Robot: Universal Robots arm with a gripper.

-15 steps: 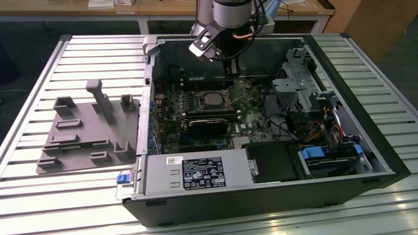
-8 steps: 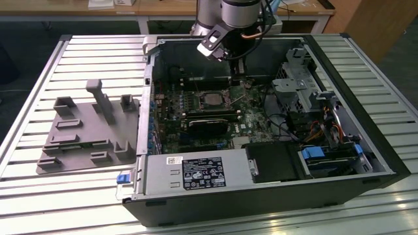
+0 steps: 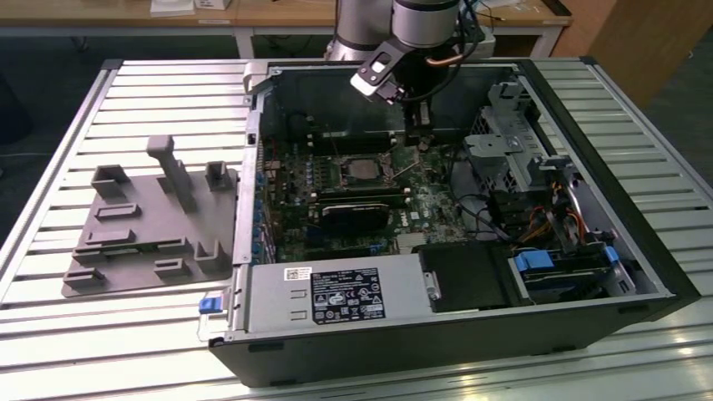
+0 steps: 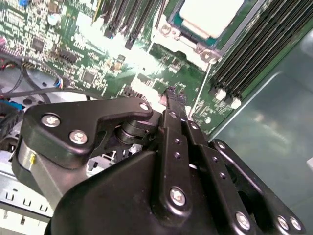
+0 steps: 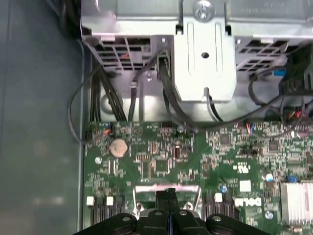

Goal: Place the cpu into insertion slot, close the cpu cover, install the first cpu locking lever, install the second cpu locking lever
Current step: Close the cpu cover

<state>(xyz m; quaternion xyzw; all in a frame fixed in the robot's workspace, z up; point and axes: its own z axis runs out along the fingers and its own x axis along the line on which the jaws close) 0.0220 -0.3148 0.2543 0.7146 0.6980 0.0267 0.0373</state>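
We see the gripper (image 3: 422, 142) lowered into the open computer case (image 3: 657, 276), in the upper centre of the exterior view, just to the exterior view's right of the insertion slot (image 3: 337, 171). In both wrist views its fingertips (image 5: 168, 193) are pressed together with nothing visible between them, so we read the tool as clenched and empty, the narrow closed tip probably suiting a push on a thin part better than a grasp.

The cpu (image 4: 211, 13) sits in the slot, its pale metal top showing through the window of the cpu cover (image 4: 193, 46). The cover appears to lie flat over the chip, so we judge the first two steps done.

A thin pale wire, which we take for a locking lever (image 4: 204, 83), runs from the corner of the cover toward the fingertips and passes just beside them; we cannot tell whether they touch it. In the exterior view it seems to stand raised rather than latched, which would explain why the tip is held low over the motherboard (image 5: 161, 161) at that side of the slot.

A grey tray (image 3: 123, 251) lies on the table (image 3: 100, 351), well apart at the exterior view's left.
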